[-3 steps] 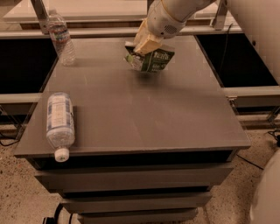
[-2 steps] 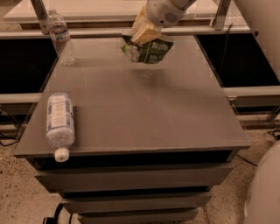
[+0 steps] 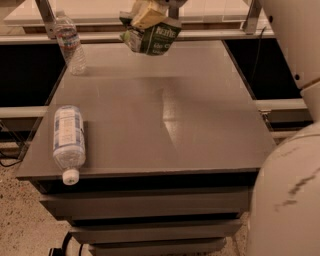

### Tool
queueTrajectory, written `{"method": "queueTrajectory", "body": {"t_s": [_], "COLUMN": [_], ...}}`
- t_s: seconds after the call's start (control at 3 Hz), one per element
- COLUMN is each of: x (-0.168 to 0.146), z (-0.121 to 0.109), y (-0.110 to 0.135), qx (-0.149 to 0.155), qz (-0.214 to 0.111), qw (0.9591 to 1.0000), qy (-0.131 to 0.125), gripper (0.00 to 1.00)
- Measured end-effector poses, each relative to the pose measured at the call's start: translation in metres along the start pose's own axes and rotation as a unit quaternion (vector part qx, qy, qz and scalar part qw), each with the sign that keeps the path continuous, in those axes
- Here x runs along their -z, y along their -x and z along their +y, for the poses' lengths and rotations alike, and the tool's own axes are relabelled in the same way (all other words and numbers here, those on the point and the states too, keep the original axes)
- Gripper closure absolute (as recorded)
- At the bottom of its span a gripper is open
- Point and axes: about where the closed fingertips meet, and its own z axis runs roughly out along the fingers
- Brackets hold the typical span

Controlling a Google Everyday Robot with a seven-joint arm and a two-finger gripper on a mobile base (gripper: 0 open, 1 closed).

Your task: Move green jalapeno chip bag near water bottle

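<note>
The green jalapeno chip bag (image 3: 152, 36) hangs in the air above the far middle of the grey table (image 3: 200, 125), lifted clear of the surface. My gripper (image 3: 147, 12) is at the top edge of the view, shut on the bag's top with its tan fingers. The water bottle (image 3: 69, 44), slim, clear and ribbed with a narrow band label, stands upright at the table's far left corner, to the left of the bag.
A fatter bottle (image 3: 68, 140) with a big white-and-blue label and white cap lies on its side near the table's front left edge. My white arm and body (image 3: 290, 150) fill the right side. Rails run behind the table.
The gripper has lifted the chip bag higher and carried it to the left, toward the standing bottle. Both bottles have stayed still.
</note>
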Motion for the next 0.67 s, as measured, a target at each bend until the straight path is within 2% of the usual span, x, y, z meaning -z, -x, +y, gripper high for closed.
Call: {"method": "queueTrajectory", "body": {"t_s": [0.33, 0.67], "x": [-0.037, -0.0371], "z": [-0.0254, -0.0254], "y": [0.036, 0.036], "qx": [0.032, 0.032], "qz": [-0.012, -0.012], "qw": [0.9994, 0.9994], "qy": [-0.002, -0.002], "gripper": [1.0, 1.0]}}
